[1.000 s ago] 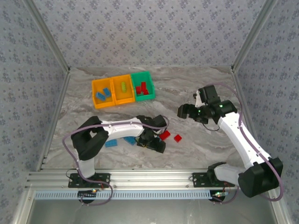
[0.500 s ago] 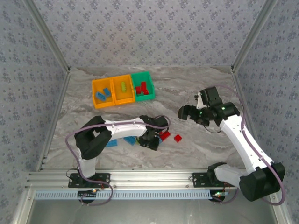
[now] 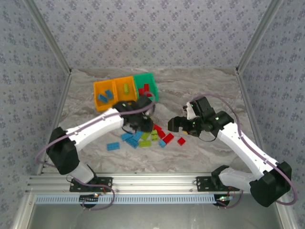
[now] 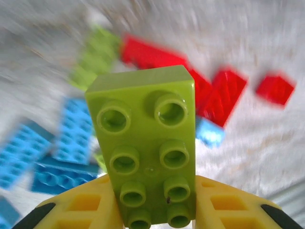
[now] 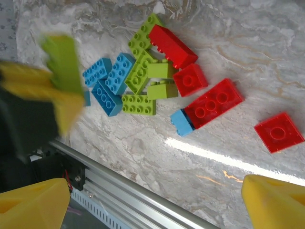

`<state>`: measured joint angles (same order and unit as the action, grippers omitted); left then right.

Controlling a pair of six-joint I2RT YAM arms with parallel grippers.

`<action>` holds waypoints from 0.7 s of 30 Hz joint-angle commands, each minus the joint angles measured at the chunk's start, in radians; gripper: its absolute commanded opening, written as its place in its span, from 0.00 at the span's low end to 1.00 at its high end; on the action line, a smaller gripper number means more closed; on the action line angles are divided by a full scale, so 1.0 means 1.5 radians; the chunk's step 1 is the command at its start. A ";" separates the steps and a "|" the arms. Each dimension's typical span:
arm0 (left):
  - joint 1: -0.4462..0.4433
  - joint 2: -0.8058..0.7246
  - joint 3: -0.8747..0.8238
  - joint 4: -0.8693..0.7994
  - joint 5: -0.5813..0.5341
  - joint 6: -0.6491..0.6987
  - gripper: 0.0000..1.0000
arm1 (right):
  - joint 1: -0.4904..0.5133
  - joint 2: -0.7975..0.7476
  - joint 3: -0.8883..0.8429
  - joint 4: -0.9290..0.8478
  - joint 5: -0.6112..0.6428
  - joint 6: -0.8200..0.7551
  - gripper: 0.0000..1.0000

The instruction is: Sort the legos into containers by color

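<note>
L fingers (image 4: 81,210) just pinched a lime brick (image 4: 147,143) & lifted it off the worktop (image 3: 205,90) pile (image 3: 143,137) twd the containers (image 3: 106,108), so drop-off's prob next; R fingers (image 5: 28,205) spread, empty, over pile.

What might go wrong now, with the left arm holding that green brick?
1. The left gripper pinches the lime green brick only at one end, most of it sticking out, so it may twist or slip.
2. The right gripper hangs open close by over the same loose bricks; the arms might bump.
3. The orange bin with green in it is joined to its neighbours; a sloppy drop may land wrong.
</note>
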<state>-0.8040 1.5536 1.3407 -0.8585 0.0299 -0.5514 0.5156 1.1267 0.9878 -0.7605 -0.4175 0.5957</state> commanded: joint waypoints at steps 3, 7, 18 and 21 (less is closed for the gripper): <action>0.182 0.065 0.131 -0.040 -0.013 0.052 0.32 | -0.008 0.016 0.023 0.031 0.024 0.017 0.96; 0.274 0.220 0.310 -0.073 0.001 0.045 0.32 | -0.008 0.026 0.034 0.024 0.032 0.035 0.96; 0.327 0.525 0.727 -0.217 0.011 0.064 0.48 | -0.009 -0.051 0.019 -0.021 0.087 0.057 0.97; 0.327 0.533 0.752 -0.229 0.014 0.068 0.49 | -0.015 -0.061 0.014 -0.023 0.093 0.060 0.97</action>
<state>-0.3088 2.3657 2.3936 -1.1156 0.0357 -0.4667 0.5030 1.0523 1.0149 -0.7589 -0.3141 0.6643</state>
